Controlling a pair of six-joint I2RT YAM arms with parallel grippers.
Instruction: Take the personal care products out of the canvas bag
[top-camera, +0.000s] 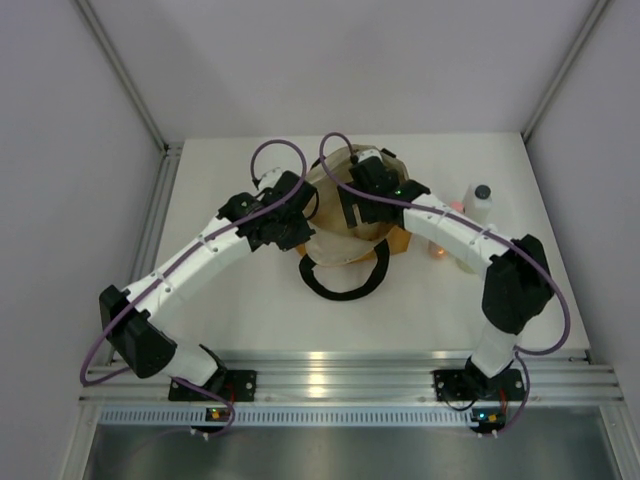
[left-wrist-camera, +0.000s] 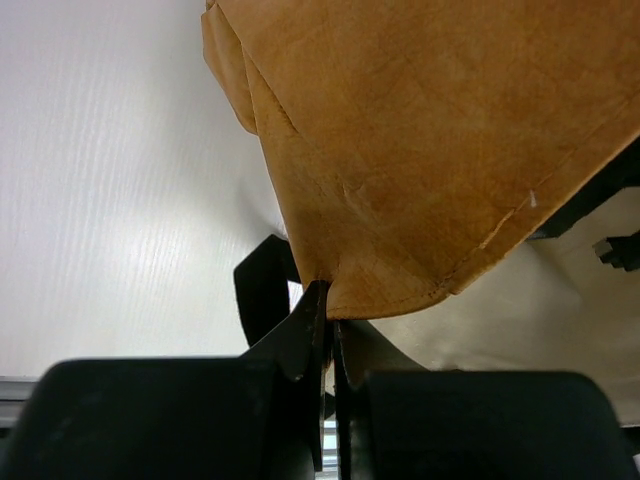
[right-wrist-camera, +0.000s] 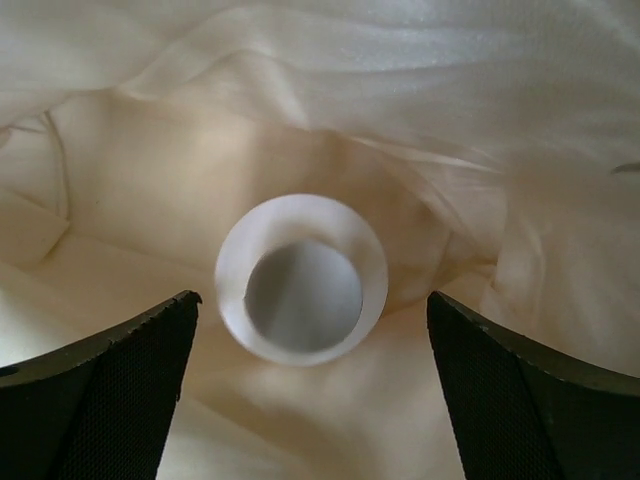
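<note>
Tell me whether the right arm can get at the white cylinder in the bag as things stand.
Probably yes. The right gripper is open inside the bag, its fingers on either side of the cylinder with nothing between. The left gripper pinches the bag's edge.

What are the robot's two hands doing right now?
Left hand: closed, pinching the canvas bag by its edge.
Right hand: open and empty, over the white cylinder inside the bag.

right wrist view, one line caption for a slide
Open right hand inside the canvas bag, lined up on a white cylinder seen end-on
</note>
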